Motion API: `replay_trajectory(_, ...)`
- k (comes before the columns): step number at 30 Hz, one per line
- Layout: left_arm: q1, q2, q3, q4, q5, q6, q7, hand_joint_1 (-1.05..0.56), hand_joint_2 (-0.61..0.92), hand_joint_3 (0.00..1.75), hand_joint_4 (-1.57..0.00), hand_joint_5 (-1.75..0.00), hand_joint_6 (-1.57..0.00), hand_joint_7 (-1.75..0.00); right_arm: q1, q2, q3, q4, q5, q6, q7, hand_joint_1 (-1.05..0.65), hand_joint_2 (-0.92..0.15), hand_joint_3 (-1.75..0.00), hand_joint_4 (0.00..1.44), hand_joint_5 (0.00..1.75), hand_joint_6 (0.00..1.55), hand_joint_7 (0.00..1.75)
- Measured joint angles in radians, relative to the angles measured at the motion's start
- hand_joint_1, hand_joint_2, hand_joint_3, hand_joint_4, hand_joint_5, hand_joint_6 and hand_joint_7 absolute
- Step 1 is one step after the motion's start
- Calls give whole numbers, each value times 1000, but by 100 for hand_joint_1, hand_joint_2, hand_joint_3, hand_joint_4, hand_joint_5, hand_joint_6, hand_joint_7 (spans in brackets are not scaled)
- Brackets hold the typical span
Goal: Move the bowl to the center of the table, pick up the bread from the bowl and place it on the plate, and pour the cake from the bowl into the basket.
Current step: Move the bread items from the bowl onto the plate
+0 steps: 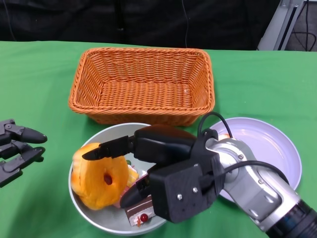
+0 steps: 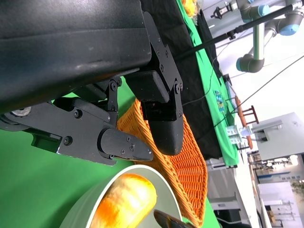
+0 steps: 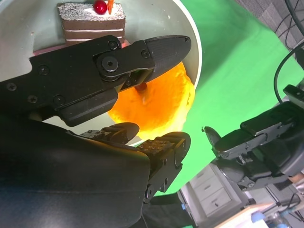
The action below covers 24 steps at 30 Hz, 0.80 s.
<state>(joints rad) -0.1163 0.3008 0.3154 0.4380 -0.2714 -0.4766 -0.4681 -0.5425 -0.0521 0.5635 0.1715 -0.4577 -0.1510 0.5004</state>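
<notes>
The grey bowl (image 1: 83, 206) sits near the table's front edge, in front of the basket. An orange ring-shaped bread (image 1: 99, 178) stands upright at the bowl's left side. My right hand (image 1: 168, 168) reaches for it, one finger over its top and others under its near side. The right wrist view shows the bread (image 3: 159, 102) between those fingers (image 3: 161, 47). A chocolate cake slice (image 1: 140, 211) with a red cherry lies in the bowl by the hand, also seen as the cake (image 3: 92, 19). My left hand (image 1: 17, 146) hovers shut at the bowl's left, apart from it.
An orange wicker basket (image 1: 143, 84) stands behind the bowl. A pale lilac plate (image 1: 270, 144) lies to the right, partly under my right forearm. Green cloth covers the table. The left wrist view shows the basket (image 2: 185, 161) and bowl rim (image 2: 95, 202).
</notes>
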Motion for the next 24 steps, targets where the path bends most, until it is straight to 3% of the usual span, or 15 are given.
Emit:
replay_trajectory(15, -1, 0, 0, 7, 3, -13, 0, -22, 91, 17, -71, -134, -92, -73, 17, 2, 13, -46, -61, 39, -31, -95, -92, -13, 35, 0, 36, 0)
replay_trajectory(24, -1, 0, 0, 4, -12, 1, -1, -24, 92, 8, -72, -133, -98, -61, 18, 37, 41, -10, -85, 46, -97, -97, -92, -10, 29, 0, 35, 0)
